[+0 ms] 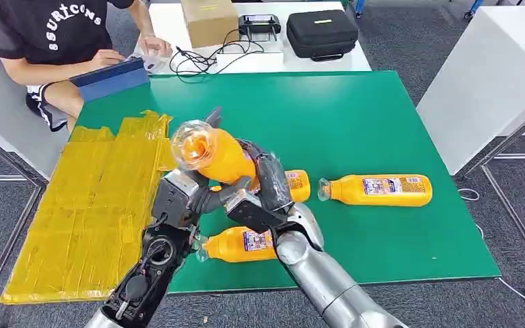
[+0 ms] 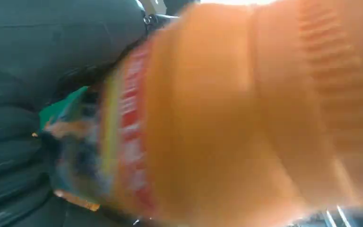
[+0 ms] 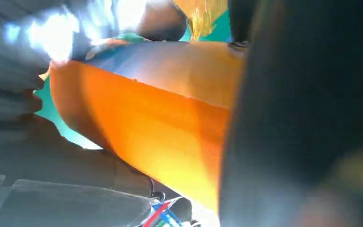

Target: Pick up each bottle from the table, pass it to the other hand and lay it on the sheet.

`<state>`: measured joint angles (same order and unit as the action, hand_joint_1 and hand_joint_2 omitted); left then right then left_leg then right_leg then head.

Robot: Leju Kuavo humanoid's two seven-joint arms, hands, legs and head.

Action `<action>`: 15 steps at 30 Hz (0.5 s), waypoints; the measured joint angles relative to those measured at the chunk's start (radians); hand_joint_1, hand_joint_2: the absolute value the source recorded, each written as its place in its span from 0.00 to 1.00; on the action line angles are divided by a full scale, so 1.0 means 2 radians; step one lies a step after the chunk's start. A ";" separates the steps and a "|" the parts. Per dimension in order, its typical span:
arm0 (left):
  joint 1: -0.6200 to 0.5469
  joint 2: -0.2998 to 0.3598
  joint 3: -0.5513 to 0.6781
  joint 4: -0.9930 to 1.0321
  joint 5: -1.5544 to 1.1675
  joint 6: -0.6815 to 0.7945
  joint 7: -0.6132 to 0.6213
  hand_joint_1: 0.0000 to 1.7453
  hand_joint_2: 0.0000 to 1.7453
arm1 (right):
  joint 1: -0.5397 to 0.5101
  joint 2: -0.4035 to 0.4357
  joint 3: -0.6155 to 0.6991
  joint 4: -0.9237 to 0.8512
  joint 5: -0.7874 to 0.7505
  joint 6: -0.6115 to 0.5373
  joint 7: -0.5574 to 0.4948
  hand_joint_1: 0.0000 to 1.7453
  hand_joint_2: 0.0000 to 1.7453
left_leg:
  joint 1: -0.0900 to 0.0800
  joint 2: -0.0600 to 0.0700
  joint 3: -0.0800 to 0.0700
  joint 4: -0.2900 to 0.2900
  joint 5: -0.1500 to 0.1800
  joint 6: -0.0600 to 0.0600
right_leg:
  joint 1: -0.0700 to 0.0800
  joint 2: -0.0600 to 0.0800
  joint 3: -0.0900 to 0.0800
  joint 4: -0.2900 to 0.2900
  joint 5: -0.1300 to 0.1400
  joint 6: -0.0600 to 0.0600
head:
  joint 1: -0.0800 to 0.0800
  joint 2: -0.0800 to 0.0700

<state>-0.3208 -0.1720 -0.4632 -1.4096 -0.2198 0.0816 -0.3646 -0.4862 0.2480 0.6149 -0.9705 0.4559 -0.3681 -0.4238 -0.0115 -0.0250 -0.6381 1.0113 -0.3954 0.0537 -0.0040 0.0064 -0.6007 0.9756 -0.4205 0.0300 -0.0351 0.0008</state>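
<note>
While the raised bottle (image 1: pixel 213 154) hangs over the worktop (image 1: pixel 355 123) with its clear cap tipped up toward the camera, both hands are on it — this reads as the middle of the handover. The right hand (image 1: pixel 266 183) wraps dark fingers round the labelled lower body; the left hand (image 1: pixel 190 195) reaches in from about 8 o'clock of the bottle, its fingers lying against the underside. In the left wrist view the orange body and red label band fill the picture, blurred, so I cannot tell how firmly the left hand has closed. The right wrist view shows the bottle (image 3: pixel 170 123) pressed between grey thumb and dark fingers, so that grip looks secure.

The yellow sheet (image 1: pixel 89 205) lies at 9 o'clock of the hands, with nothing on it that I can see. Three more bottles lie on their sides on the green: one (image 1: pixel 376 190) at 3 o'clock, well apart; one (image 1: pixel 299 184) just behind the right hand; one (image 1: pixel 236 244) at 6 o'clock, under the arms.

My judgement: the next move calls for the left hand to close fully round the body before the right lets go — then a swing toward 9 o'clock and a gentle lay-down on the side, since a round bottle may roll. A person (image 1: pixel 48 34) sits at 11 o'clock, beyond the sheet.
</note>
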 measured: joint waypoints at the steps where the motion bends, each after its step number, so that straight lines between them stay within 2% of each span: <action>1: 0.000 0.000 0.002 0.001 0.001 0.001 -0.001 0.00 1.00 | 0.001 0.000 0.003 0.000 0.000 0.000 0.001 1.00 1.00 | 0.000 0.000 0.000 0.000 0.000 0.000 | 0.000 0.000 0.000 0.000 0.000 0.000 | 0.000 0.000; 8: 0.001 0.000 0.016 0.009 0.016 0.006 -0.008 0.00 1.00 | -0.001 0.001 0.013 0.004 0.000 0.004 0.007 1.00 1.00 | 0.000 0.000 0.000 0.000 0.000 0.000 | 0.000 0.000 0.000 0.000 0.000 0.000 | 0.000 0.000; 9: 0.001 0.000 0.017 0.010 0.017 0.006 -0.009 0.02 1.00 | -0.002 0.002 0.015 0.005 -0.001 0.004 0.008 1.00 1.00 | 0.000 0.000 0.000 0.000 0.000 0.000 | 0.000 0.000 0.000 0.000 0.000 0.000 | 0.000 0.000; 10: 0.001 0.000 0.019 0.012 0.021 0.006 -0.010 0.09 1.00 | -0.003 0.002 0.017 0.006 -0.002 0.004 0.009 1.00 1.00 | 0.000 0.000 0.000 0.000 0.000 0.000 | 0.000 0.000 0.000 0.000 0.000 0.000 | 0.000 0.000; 11: 0.001 0.000 0.021 0.013 0.023 0.006 -0.011 0.91 1.00 | -0.004 0.002 0.019 0.008 -0.003 0.004 0.010 1.00 1.00 | 0.000 0.000 0.000 0.000 0.000 0.000 | 0.000 0.000 0.000 0.000 0.000 0.000 | 0.000 0.000; 12: 0.000 0.000 0.022 0.014 0.025 0.006 -0.011 1.00 1.00 | -0.005 0.002 0.019 0.009 -0.004 0.004 0.010 1.00 1.00 | 0.000 0.000 0.000 0.000 0.000 0.000 | 0.000 0.000 0.000 0.000 0.000 0.000 | 0.000 0.000; 15: 0.000 0.000 0.023 0.016 0.026 0.006 -0.014 1.00 1.00 | -0.005 0.002 0.019 0.013 -0.008 0.004 0.010 1.00 1.00 | 0.000 0.000 0.000 0.000 0.000 0.000 | 0.000 0.000 0.000 0.000 0.000 0.000 | 0.000 0.000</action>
<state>-0.3204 -0.1713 -0.4181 -1.3767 -0.1671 0.0946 -0.3925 -0.4970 0.2529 0.6539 -0.9446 0.4399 -0.3605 -0.4044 -0.0115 -0.0253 -0.6386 1.0113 -0.3954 0.0537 -0.0040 0.0063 -0.6008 0.9756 -0.4205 0.0301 -0.0355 0.0008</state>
